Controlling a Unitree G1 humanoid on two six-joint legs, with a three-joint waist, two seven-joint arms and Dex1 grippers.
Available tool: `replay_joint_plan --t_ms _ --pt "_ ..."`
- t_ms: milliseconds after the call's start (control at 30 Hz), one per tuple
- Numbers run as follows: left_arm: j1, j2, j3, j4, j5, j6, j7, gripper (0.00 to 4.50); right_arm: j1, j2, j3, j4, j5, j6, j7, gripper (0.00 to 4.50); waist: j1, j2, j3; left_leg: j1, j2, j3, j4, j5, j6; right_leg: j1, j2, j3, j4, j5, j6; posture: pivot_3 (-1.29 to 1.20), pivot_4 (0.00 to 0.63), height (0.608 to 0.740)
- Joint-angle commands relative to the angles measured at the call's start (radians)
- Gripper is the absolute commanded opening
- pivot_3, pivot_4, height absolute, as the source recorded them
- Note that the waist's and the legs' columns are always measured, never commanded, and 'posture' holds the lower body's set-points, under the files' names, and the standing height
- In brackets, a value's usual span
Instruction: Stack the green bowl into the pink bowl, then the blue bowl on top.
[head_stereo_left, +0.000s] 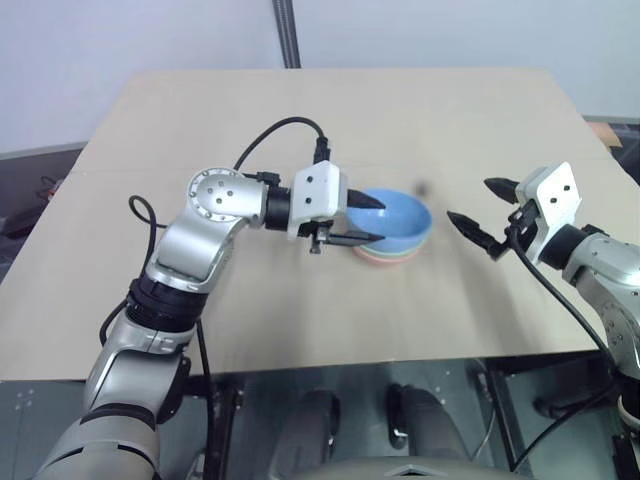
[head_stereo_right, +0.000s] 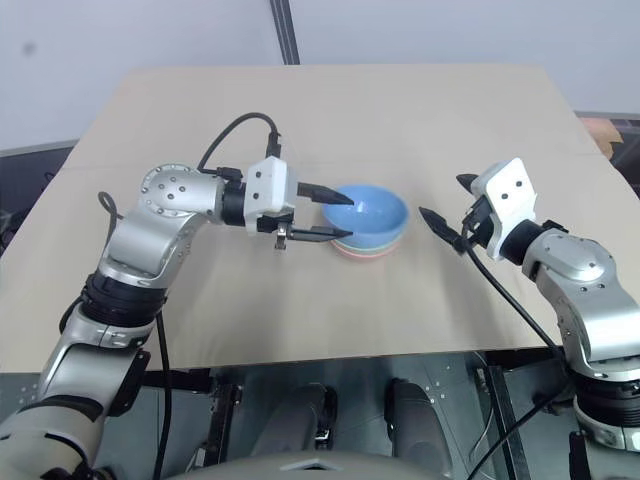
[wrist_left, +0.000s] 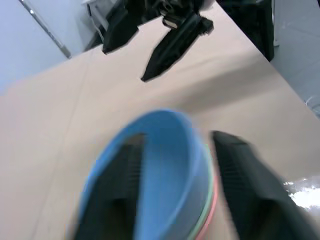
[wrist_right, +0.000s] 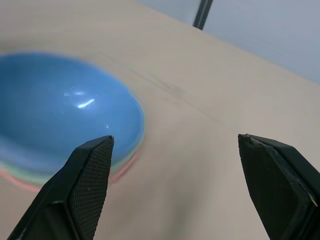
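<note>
Stack at mid-worktop (head_stereo_left: 300, 330): blue bowl (head_stereo_left: 392, 218) nested atop green bowl (head_stereo_left: 395, 254) and pink bowl (head_stereo_left: 372, 257), stacking apparently complete; left gripper (head_stereo_left: 367, 220) jaws parted astride blue rim, right gripper (head_stereo_left: 485, 214) jaws wide, empty, to the right.

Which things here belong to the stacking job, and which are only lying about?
Job:
- blue bowl, on top of the stack
- green bowl, rim showing under the blue
- pink bowl, at the bottom
- left gripper, open at the stack's edge
- right gripper, open, off to the side

Not the job:
- table
- pole behind it
</note>
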Motion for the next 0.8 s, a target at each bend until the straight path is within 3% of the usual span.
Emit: replay_joint_plan --t_ms 33,267,400,433,533,633,733,800 --pt "0.007 0.025 0.099 -0.039 -0.039 0.087 0.063 4.31 0.03 -0.014 -0.025 -0.046 0.016 -0.032 0.022 4.18 -0.001 0.0 0.0 0.0 0.0 0.0 0.0 0.0 0.0 0.0 0.0 0.0 0.0 0.0 0.0 0.0 0.15 0.74" --pt "0.211 0.085 0.343 -0.188 -0.167 0.333 0.233 4.48 0.086 -0.048 -0.007 0.019 0.053 -0.085 0.15 4.34 -0.018 0.0 0.0 0.001 0.001 0.0 0.0 0.0 0.0 0.0 0.001 0.0 0.001 0.0 0.0 0.0 0.15 0.74" --pt "0.328 0.054 0.476 -0.282 -0.281 0.394 0.306 4.48 0.094 -0.088 -0.053 0.064 0.071 -0.098 0.186 4.34 -0.016 0.0 0.0 0.001 0.001 -0.001 0.002 0.0 0.0 0.001 0.0 0.0 0.001 0.0 0.0 0.0 0.15 0.74" --pt "0.353 0.029 0.509 -0.29 -0.305 0.356 0.312 4.48 0.107 -0.105 -0.07 0.068 0.08 -0.098 0.205 4.34 -0.013 0.0 0.0 0.001 0.001 -0.001 0.002 0.0 0.0 0.001 0.0 0.0 0.001 0.0 0.0 0.0 0.15 0.74" --pt "0.477 0.093 0.6 -0.289 -0.358 0.418 0.273 4.48 0.184 -0.162 -0.162 0.07 0.127 -0.081 0.273 4.34 -0.007 0.0 0.0 0.001 0.001 -0.002 0.002 0.0 0.0 0.001 -0.001 -0.001 0.001 0.0 0.0 0.0 0.15 0.74" --pt "0.583 0.144 0.712 -0.293 -0.528 0.49 0.174 4.48 0.272 -0.218 -0.261 0.081 0.16 -0.088 0.349 4.34 -0.007 0.0 0.0 0.002 0.002 -0.001 0.001 0.0 0.0 0.001 0.0 0.0 0.001 0.0 0.0 0.0 0.15 0.74" --pt "0.637 0.169 0.703 -0.279 -0.385 0.364 0.222 4.48 0.319 -0.243 -0.353 0.084 0.215 -0.067 0.389 4.34 0.001 0.0 0.0 0.002 0.001 -0.001 0.002 0.0 0.0 0.003 -0.001 0.0 0.0 -0.002 0.003 0.0 0.15 0.74" --pt "0.657 0.183 0.706 -0.279 -0.404 0.349 0.19 4.48 0.334 -0.254 -0.383 0.079 0.238 -0.06 0.406 4.34 0.003 0.0 0.0 0.007 0.002 0.0 0.002 0.0 0.0 0.007 -0.001 -0.001 -0.001 -0.005 0.001 0.0 0.15 0.74"
